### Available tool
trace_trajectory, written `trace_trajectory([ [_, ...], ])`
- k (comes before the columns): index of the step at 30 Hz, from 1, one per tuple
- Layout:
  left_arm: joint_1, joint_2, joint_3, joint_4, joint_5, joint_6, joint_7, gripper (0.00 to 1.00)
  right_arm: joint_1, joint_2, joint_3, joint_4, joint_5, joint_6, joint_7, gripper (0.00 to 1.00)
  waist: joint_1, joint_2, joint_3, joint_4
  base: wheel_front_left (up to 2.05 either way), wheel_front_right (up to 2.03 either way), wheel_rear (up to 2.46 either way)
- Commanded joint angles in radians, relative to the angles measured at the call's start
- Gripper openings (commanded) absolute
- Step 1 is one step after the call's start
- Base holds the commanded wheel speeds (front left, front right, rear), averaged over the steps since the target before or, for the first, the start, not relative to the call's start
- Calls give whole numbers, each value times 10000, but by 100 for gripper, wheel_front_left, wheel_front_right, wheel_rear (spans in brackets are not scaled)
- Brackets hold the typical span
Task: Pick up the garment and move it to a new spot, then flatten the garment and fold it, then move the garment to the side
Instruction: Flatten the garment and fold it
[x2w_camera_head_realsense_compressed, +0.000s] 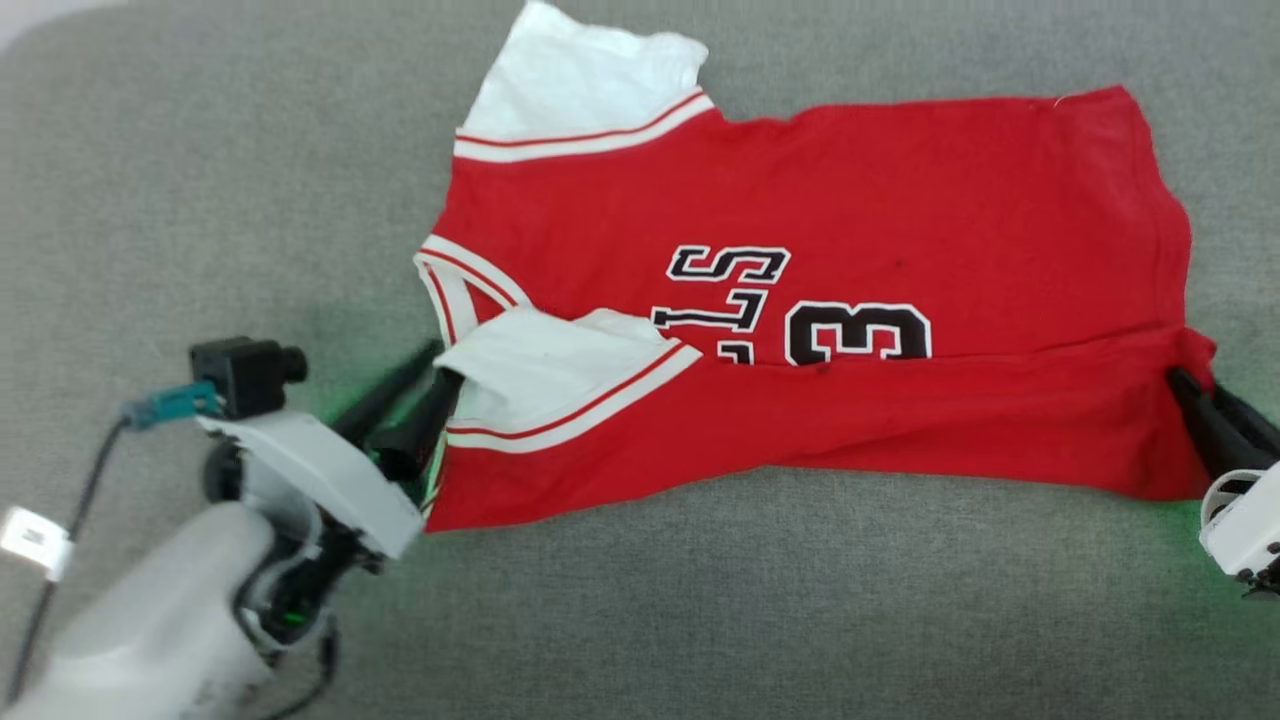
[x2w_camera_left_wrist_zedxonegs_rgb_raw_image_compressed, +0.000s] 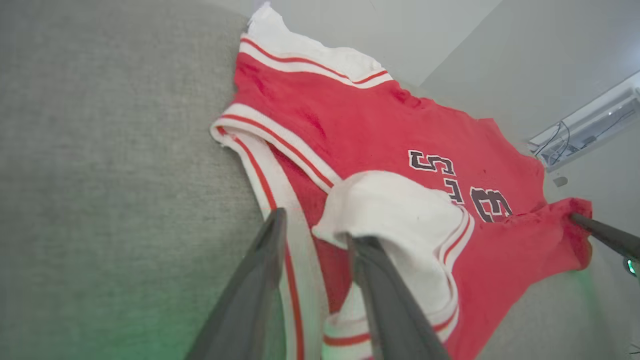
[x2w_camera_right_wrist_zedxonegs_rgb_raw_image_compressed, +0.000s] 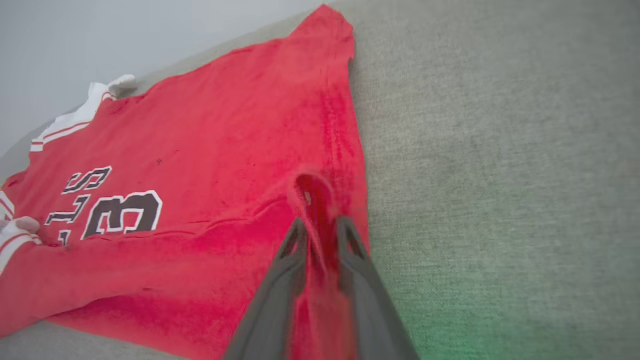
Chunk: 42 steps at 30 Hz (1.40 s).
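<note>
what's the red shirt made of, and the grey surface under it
The garment: probably soft knit cloth, matte; it creases and folds limply, with a slightly fuzzy nap in the right wrist view. The grey surface: looks like woven upholstery fabric, matte, fine weave visible.

The left end effector (x2w_camera_head_realsense_compressed: 441, 361) is made of two long dark tapered fingers (x2w_camera_head_realsense_compressed: 418, 428), mounted on a white wrist housing (x2w_camera_head_realsense_compressed: 322, 470). A small black camera (x2w_camera_head_realsense_compressed: 245, 370) is fixed above it, with a teal connector (x2w_camera_head_realsense_compressed: 175, 405) and a dark cable (x2w_camera_head_realsense_compressed: 72, 535) carrying a white tag (x2w_camera_head_realsense_compressed: 35, 540). The forearm (x2w_camera_head_realsense_compressed: 150, 620) is covered in pale grey. The right end effector (x2w_camera_head_realsense_compressed: 1195, 385) is seated in a white shell (x2w_camera_head_realsense_compressed: 1240, 520)
</note>
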Motion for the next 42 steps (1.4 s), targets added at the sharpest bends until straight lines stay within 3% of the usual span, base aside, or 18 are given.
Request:
trace_trajectory([
  [1,-322,404,-162,152,246,-23,74,100,180,-54,-28,-53,-151,-16,-259,100,0,-1,-514,128,0,0,0],
  [5,-916,1209,-390,300,745,-20,616,100,381,-25,-185,-275,-418,-16,-715,100,0,-1,-1094,208,0,0,0],
  [7,-1173,1595,-556,101,952,190,1230,100,500,69,-260,-436,-510,-16,-860,100,0,-1,-1364,226,0,0,0],
  [13,-1558,2715,-1306,-1814,593,776,4507,100,807,272,-366,-1027,-634,-16,-859,100,0,-1,-1658,172,0,0,0],
  [18,-1372,3328,-1905,-3356,-602,1603,7404,100,879,470,-492,-1302,-763,-16,-812,100,0,-1,-1478,9,0,0,0],
  [25,-1208,2943,-1909,-3178,-1155,1970,7659,100,863,729,-450,-1321,-890,-16,-851,100,0,-1,-1149,-335,0,0,0],
  [37,-910,1914,-1887,-495,-1636,972,7207,100,525,701,-384,-1312,-930,-16,-828,100,0,-1,-654,-917,0,0,0],
  [39,-899,1761,-1870,-302,-1769,781,7234,53,515,597,-347,-1320,-938,-16,-655,100,0,-1,-621,-915,0,0,0],
  [42,-917,1562,-1949,-158,-1774,558,7317,29,543,279,-60,-1290,-939,-16,56,100,0,-1,-595,-881,0,0,0],
])
